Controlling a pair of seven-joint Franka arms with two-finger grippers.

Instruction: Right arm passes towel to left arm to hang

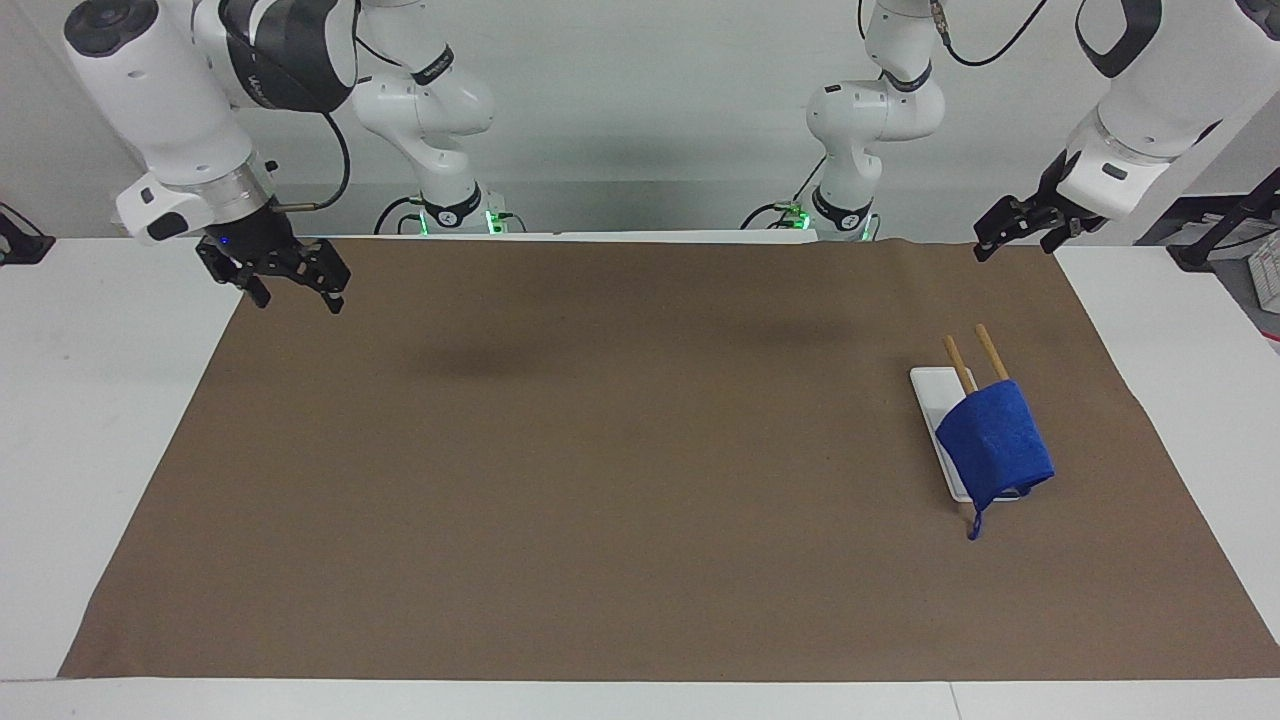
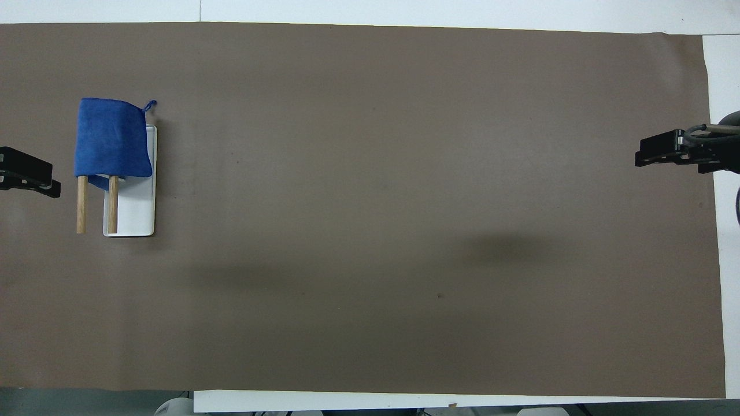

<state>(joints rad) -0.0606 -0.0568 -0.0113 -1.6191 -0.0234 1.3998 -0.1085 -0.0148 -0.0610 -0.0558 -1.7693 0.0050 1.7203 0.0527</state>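
Observation:
The bright-blue towel (image 1: 995, 445) (image 2: 111, 137) hangs draped over two slanted wooden rods (image 1: 988, 352) (image 2: 112, 203) that rise from a white tray (image 1: 930, 388) (image 2: 137, 208) toward the left arm's end of the table. Its loop tag (image 1: 974, 525) dangles at the corner farthest from the robots. My left gripper (image 1: 1015, 240) (image 2: 52, 180) hovers open and empty over the mat's edge at the left arm's end, apart from the towel. My right gripper (image 1: 298, 298) (image 2: 642, 156) hangs open and empty above the mat's edge at the right arm's end.
A brown mat (image 1: 600, 450) (image 2: 370, 231) covers most of the white table (image 1: 90, 400). Only the tray with its rods and towel stands on it.

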